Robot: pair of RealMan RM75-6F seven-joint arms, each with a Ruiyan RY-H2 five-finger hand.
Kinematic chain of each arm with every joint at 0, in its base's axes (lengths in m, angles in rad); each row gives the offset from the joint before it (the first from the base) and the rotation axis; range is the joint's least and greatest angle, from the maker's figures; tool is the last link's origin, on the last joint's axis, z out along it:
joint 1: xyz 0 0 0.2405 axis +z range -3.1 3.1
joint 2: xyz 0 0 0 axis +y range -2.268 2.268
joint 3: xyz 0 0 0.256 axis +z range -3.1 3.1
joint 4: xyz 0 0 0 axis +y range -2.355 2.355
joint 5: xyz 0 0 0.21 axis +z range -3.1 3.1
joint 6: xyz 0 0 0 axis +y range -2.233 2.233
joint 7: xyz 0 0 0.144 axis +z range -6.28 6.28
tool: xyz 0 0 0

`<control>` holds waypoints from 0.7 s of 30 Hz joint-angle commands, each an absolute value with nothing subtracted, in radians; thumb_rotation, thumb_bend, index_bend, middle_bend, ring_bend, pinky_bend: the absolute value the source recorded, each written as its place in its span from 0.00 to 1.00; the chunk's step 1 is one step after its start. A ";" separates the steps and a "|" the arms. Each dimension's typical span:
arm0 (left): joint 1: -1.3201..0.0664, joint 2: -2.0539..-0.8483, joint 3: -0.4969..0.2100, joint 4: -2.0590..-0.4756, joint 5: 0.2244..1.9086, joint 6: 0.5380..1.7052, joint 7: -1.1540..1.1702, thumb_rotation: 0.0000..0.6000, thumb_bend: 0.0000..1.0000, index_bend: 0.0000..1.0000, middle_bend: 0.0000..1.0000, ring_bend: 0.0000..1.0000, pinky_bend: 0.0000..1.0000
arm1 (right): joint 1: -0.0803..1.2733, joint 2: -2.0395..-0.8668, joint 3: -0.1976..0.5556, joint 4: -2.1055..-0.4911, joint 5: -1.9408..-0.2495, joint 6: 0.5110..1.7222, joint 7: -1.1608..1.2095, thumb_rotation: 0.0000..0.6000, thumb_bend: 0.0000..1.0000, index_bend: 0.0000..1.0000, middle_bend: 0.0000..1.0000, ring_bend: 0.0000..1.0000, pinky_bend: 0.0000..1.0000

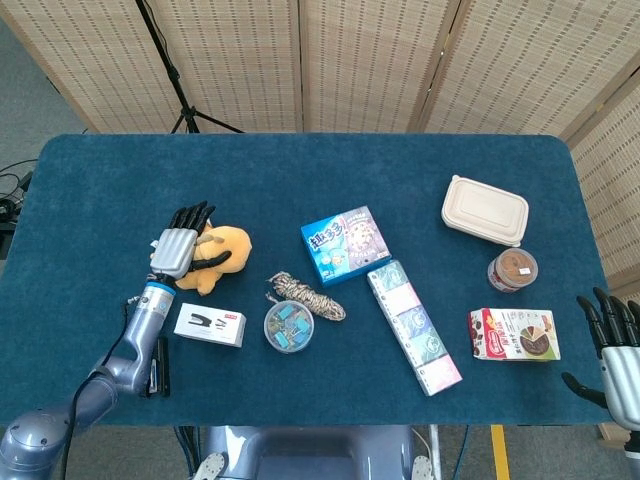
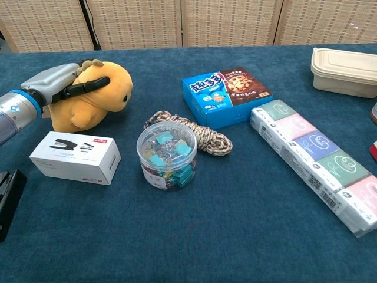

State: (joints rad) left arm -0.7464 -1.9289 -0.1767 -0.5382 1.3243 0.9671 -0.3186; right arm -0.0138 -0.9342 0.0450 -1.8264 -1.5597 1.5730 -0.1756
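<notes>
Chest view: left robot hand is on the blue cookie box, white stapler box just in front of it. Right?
Not the cookie box. The chest view shows the left robot hand on the orange plush toy; the white stapler box does lie just in front.
</notes>
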 commanded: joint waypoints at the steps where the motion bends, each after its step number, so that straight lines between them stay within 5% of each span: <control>1: -0.739 -1.930 -0.163 -0.527 1.365 1.021 -0.401 0.00 0.00 0.00 0.00 0.00 0.00 | -0.015 -0.933 0.045 -1.828 -1.562 1.576 -0.174 1.00 0.00 0.00 0.00 0.00 0.00; 13: -0.690 -1.805 -0.159 -0.730 1.419 1.180 -0.447 0.00 0.00 0.00 0.00 0.00 0.00 | -0.022 -0.927 0.039 -1.836 -1.583 1.591 -0.168 1.00 0.00 0.00 0.00 0.00 0.00; 21: -0.604 -1.582 -0.149 -1.074 1.414 1.240 -0.342 0.00 0.00 0.00 0.00 0.00 0.00 | -0.026 -0.923 0.036 -1.838 -1.594 1.599 -0.165 1.00 0.00 0.00 0.00 0.00 0.00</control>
State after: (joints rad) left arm -0.6537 -1.6940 -0.1562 -0.9262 1.4164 1.2072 -0.4004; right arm -0.0258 -0.9228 0.0367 -1.8380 -1.5937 1.5993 -0.1654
